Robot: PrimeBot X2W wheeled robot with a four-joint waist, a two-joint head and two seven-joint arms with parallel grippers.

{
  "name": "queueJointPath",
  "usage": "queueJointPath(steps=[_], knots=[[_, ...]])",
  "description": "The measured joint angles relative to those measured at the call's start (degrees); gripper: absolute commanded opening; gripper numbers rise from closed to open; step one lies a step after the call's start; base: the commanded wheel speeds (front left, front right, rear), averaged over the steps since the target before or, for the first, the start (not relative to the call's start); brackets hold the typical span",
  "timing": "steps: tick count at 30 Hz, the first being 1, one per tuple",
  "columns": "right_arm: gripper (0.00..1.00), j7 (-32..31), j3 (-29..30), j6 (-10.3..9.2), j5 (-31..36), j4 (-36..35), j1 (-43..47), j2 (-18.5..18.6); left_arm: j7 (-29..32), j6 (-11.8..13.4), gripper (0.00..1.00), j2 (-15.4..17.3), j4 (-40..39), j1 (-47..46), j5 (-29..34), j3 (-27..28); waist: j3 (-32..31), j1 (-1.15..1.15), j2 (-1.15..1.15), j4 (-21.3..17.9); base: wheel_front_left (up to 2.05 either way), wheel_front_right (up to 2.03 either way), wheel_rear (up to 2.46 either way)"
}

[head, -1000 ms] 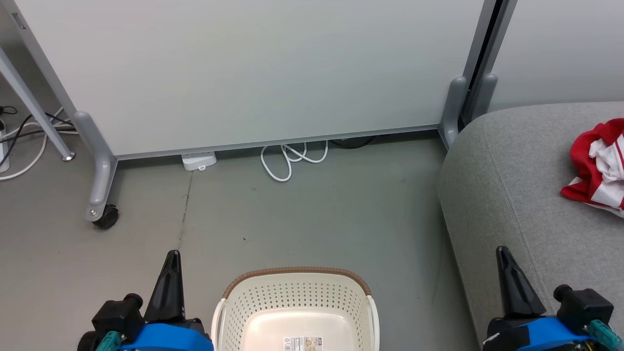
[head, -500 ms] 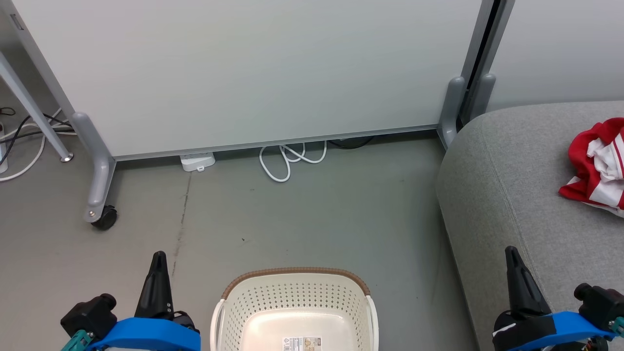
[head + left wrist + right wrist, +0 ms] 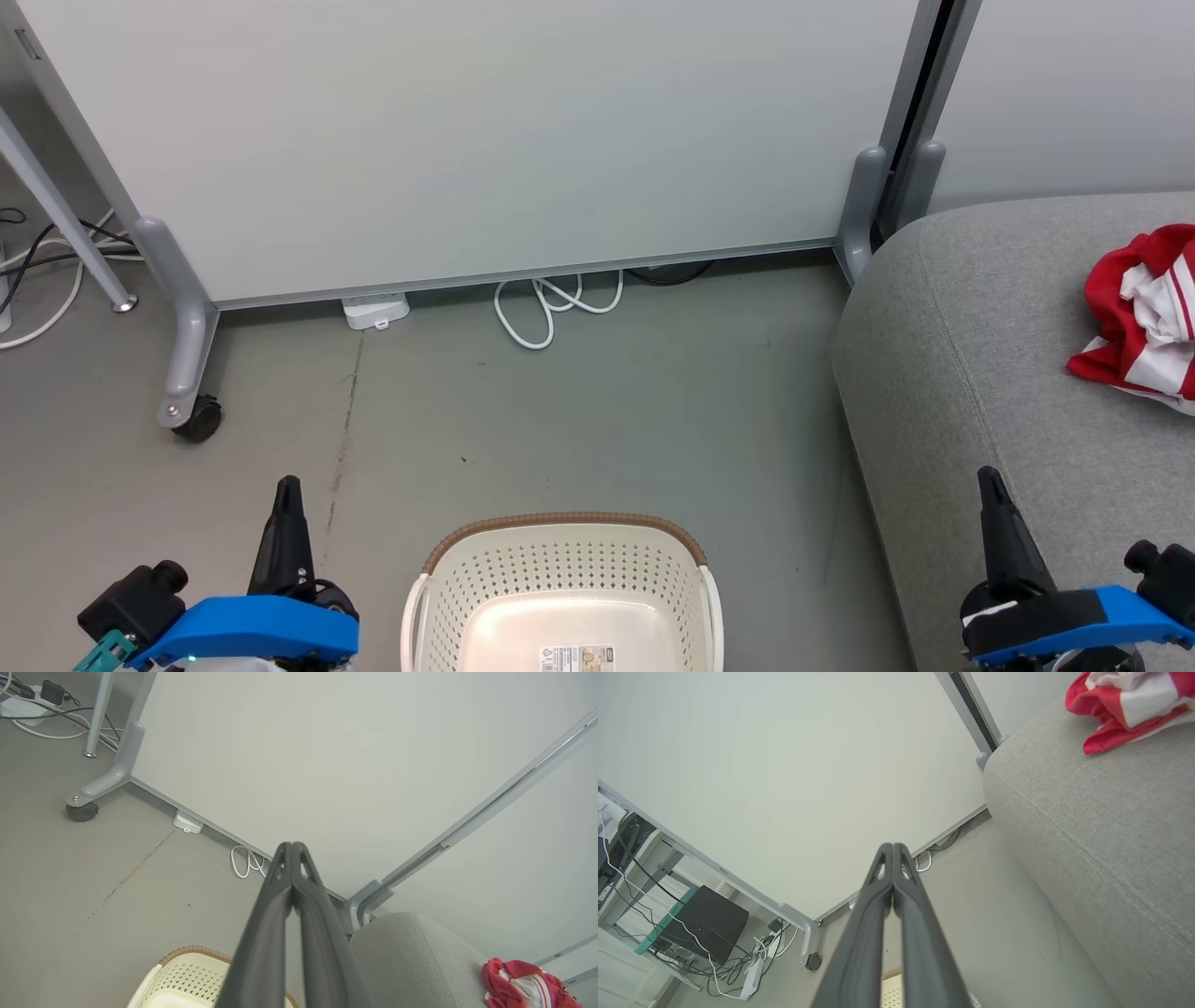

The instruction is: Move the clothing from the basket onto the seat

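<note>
Left pincer (image 3: 286,485) and right pincer (image 3: 990,476) clenched, empty. Clothing (image 3: 1134,317) on seat (image 3: 971,373) runs off right edge; basket (image 3: 560,520) half cropped below.

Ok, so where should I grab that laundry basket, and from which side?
Probably the brown woven-look rim band on the far wall of the laundry basket, coming from above. That edge is thin, upright and free on both sides, so opened jaws could straddle it.
</note>
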State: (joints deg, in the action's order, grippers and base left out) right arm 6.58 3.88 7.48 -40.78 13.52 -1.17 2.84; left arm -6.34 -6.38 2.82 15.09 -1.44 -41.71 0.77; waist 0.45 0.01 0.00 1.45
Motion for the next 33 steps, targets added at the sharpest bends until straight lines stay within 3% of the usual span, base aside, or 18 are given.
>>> queueJointPath(steps=[33], knots=[[0.0,-6.0,1.2,-0.01,-23.1,0.2,-2.2,0.0,5.8,-0.2,0.0,0.0,-0.4,-2.2,-22.9,2.5,-0.1,0.0,0.0,-0.5,0.0,0.0,0.0]])
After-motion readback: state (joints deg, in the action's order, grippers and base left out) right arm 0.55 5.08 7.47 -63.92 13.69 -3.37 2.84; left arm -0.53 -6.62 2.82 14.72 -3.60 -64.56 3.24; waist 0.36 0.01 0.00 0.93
